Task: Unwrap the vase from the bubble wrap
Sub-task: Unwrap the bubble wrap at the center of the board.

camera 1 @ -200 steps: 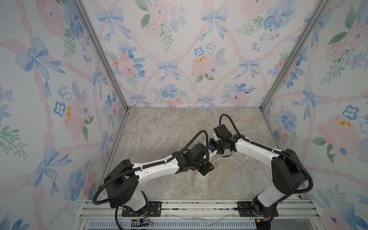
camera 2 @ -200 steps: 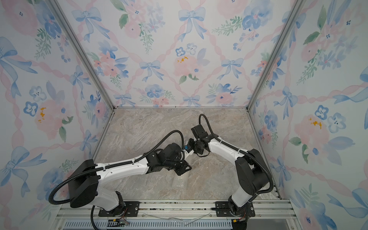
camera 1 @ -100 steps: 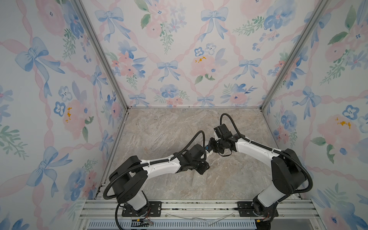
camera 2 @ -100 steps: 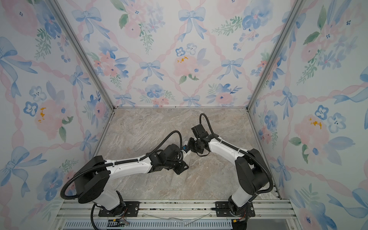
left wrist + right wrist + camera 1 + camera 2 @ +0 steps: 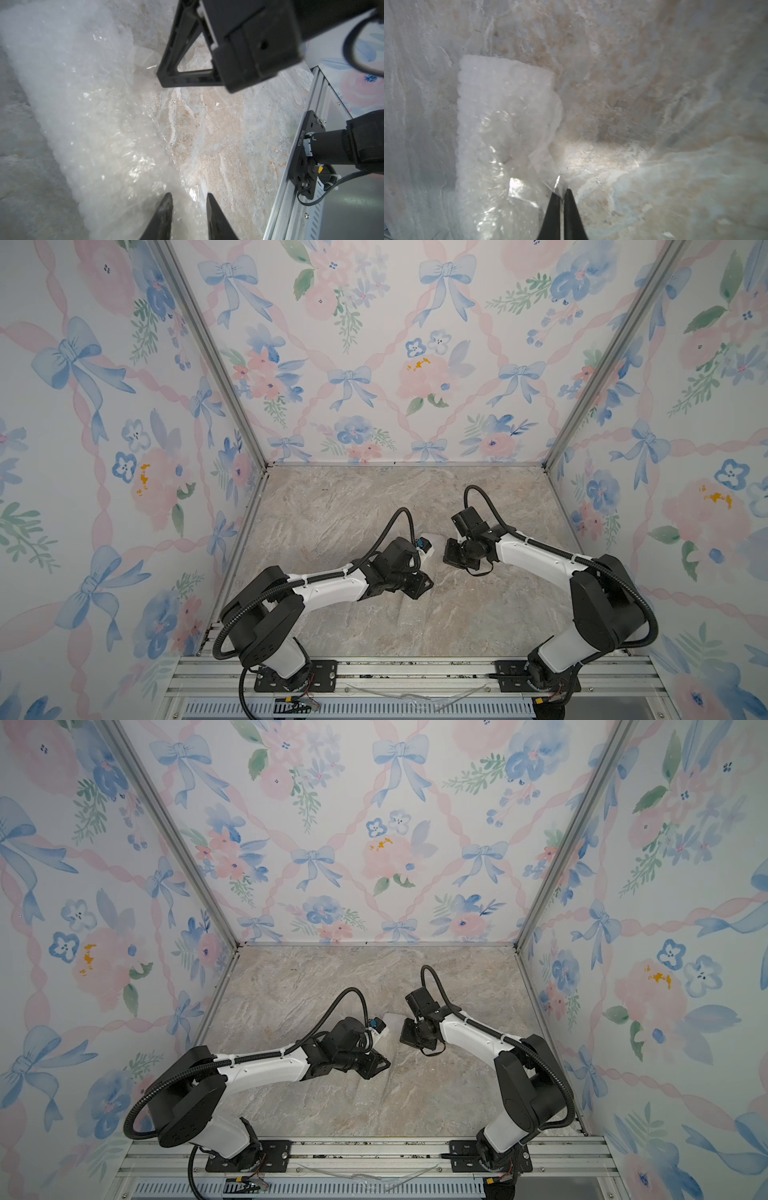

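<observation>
The bubble wrap (image 5: 500,116) lies as a whitish roll on the marble table; a small part of it (image 5: 433,540) shows between the two arms in both top views. The vase is hidden inside the roll. My right gripper (image 5: 560,189) is shut on a clear loose corner of the wrap, just beside the roll. In the left wrist view the roll (image 5: 68,99) runs along one side. My left gripper (image 5: 189,196) holds its jaws partly apart, and loose film from the wrap lies in the gap. From above, the left gripper (image 5: 419,587) sits just in front of the right gripper (image 5: 449,558).
Flowered walls close in the marble table (image 5: 332,506) on three sides. A metal rail (image 5: 415,672) carrying both arm bases runs along the front edge. A faint flat stretch of clear sheet (image 5: 405,616) lies on the table in front of the left gripper.
The left gripper has come down a little and shifted slightly left. The right gripper has moved a little down and to the right, still pinching the wrap.
</observation>
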Action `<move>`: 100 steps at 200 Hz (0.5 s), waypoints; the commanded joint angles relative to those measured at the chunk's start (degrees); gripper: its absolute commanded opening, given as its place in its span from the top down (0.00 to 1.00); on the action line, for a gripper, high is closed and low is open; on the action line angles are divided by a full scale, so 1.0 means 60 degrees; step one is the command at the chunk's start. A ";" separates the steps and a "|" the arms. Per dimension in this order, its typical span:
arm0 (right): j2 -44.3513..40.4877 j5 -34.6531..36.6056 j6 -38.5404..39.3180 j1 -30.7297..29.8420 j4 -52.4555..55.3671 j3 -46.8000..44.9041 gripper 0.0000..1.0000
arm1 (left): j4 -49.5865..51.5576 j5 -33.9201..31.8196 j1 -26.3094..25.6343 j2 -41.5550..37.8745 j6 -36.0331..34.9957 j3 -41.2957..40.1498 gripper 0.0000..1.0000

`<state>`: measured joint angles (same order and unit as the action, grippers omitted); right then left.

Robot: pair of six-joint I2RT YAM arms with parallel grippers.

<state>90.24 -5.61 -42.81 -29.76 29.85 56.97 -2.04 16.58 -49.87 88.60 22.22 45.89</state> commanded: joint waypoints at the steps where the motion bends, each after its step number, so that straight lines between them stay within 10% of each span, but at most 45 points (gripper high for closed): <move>1: -0.0522 0.0406 0.0333 0.0301 0.0682 -0.0268 1.00 | 0.0790 -0.0590 0.0277 0.0168 0.0207 -0.0426 0.69; 100: -0.1272 0.0561 0.0874 0.1040 0.1060 -0.0638 1.00 | 0.1807 -0.0883 0.1406 -0.0513 0.0765 -0.0246 0.69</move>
<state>83.35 -3.22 -39.29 -24.14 34.09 52.95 1.56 14.74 -42.76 85.54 25.67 44.66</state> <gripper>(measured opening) 0.047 0.312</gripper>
